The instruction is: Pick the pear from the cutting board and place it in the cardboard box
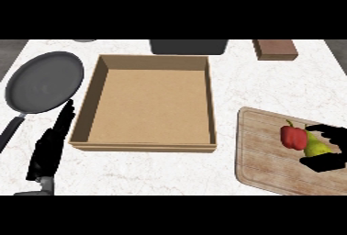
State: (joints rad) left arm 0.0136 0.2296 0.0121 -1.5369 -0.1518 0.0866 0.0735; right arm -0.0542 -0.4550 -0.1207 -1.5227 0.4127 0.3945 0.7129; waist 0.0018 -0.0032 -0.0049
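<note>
Your right hand [328,153] sits at about four o'clock in the head view, over the right part of the cutting board [271,158], with its fingers [327,133] above and its thumb below the pear [316,147], curled in around the fruit from the right. That approach makes sense, because a red pepper [294,137] lies touching the pear at its ten o'clock side, so coming in from the open side keeps the hand off the pepper. Judging by the shadowless contact, the pear looks to be resting on the board, not yet lifted, though you cannot tell this for certain. The cardboard box [146,142] stands open-topped near the middle of the surface [230,87], at the board's nine to ten o'clock, just beside it, so the carry should be short and go up over the box's near right wall. Your left hand [51,149] rests at eight o'clock with fingers straight and holding nothing, beside the box's left wall and below a dark frying pan [44,82], well out of the way of the transfer.
</note>
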